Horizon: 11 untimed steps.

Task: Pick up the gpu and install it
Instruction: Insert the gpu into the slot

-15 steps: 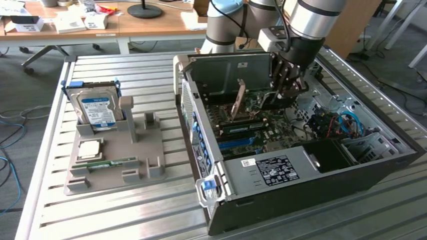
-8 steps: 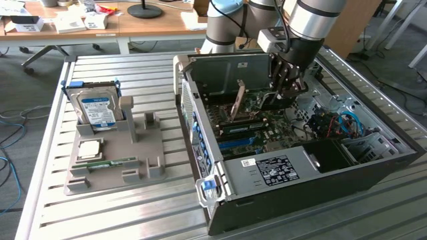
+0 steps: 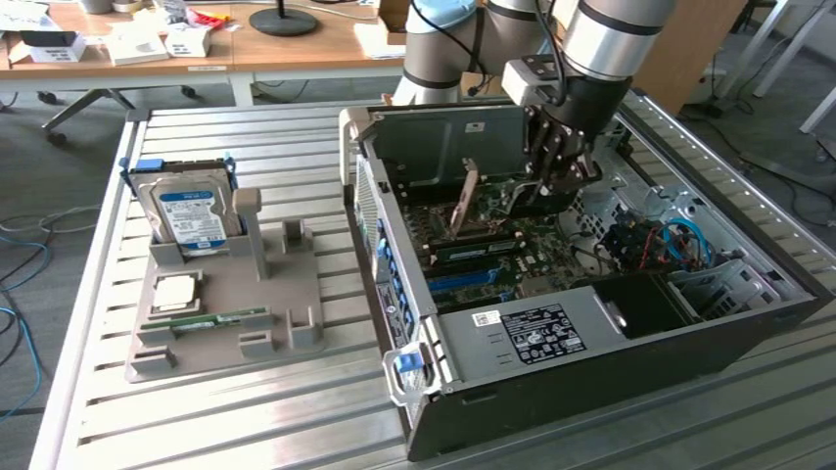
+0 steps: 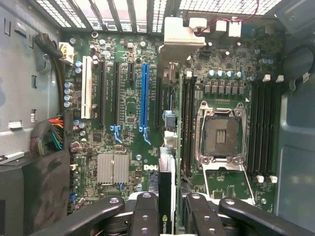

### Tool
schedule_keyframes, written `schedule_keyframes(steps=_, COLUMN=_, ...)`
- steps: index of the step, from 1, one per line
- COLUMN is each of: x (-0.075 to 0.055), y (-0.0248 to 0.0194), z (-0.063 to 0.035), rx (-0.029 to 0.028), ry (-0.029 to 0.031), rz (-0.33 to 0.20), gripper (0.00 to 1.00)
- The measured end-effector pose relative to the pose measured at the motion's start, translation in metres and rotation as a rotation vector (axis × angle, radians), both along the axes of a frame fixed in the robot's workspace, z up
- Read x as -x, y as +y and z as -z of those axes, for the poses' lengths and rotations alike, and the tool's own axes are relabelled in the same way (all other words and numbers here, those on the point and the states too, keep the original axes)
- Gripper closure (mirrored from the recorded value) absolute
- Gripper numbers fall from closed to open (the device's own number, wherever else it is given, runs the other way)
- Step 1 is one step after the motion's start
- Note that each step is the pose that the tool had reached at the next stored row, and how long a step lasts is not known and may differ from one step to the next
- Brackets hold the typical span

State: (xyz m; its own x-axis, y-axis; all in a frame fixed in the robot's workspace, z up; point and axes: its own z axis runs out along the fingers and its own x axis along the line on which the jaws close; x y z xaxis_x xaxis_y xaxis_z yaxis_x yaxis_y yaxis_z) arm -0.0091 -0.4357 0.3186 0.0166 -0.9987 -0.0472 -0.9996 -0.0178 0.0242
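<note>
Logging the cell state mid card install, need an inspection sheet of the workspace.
Surface: grey slatted metal table, carrying the tray and the case.
Job's things: thin dark gpu card, edge-on over the green motherboard inside the open black computer case; whether it is seated cannot be told.
Clutter: grey moulded parts tray with a silver blue-labelled hard drive and a small green memory stick.
Gripper: black gripper closed on the gpu card.
Cables: blue cables in the case; multicoloured wire bundle.
Surroundings: wooden desks with white boxes.
</note>
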Motion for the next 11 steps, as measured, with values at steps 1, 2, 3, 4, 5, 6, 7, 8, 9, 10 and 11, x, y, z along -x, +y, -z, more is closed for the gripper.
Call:
schedule_keyframes(steps=1, x=0.0006, y=0.0000, z=0.0004, rx=-0.0003, ry=-0.0001, rz=-0.001, gripper=0.74)
schedule_keyframes(steps=2, x=0.0013, y=0.0000, z=0.0008, rx=-0.0002, ry=-0.0005, rz=-0.001, gripper=0.74)
schedule_keyframes(steps=3, x=0.0019, y=0.0000, z=0.0012, rx=0.0000, ry=-0.0009, rz=-0.001, gripper=0.74)
schedule_keyframes(steps=4, x=0.0026, y=0.0000, z=0.0017, rx=0.0000, ry=-0.0016, rz=-0.002, gripper=0.74)
schedule_keyframes(steps=5, x=0.0034, y=0.0000, z=0.0022, rx=-0.0001, ry=-0.0026, rz=-0.002, gripper=0.74)
schedule_keyframes(steps=6, x=0.0041, y=0.0000, z=0.0027, rx=0.0000, ry=-0.0037, rz=-0.002, gripper=0.74)
schedule_keyframes(steps=7, x=0.0049, y=0.0000, z=0.0031, rx=0.0000, ry=-0.0051, rz=-0.002, gripper=0.74)
schedule_keyframes(steps=8, x=0.0056, y=0.0000, z=0.0035, rx=0.0001, ry=-0.0064, rz=-0.002, gripper=0.74)
schedule_keyframes(steps=9, x=0.0064, y=0.0000, z=0.0039, rx=0.0000, ry=-0.0079, rz=-0.002, gripper=0.74)
schedule_keyframes(steps=10, x=0.0072, y=0.0000, z=0.0043, rx=0.0001, ry=-0.0094, rz=-0.002, gripper=0.74)
schedule_keyframes(steps=11, x=0.0080, y=0.0000, z=0.0046, rx=0.0001, ry=-0.0112, rz=-0.002, gripper=0.74)
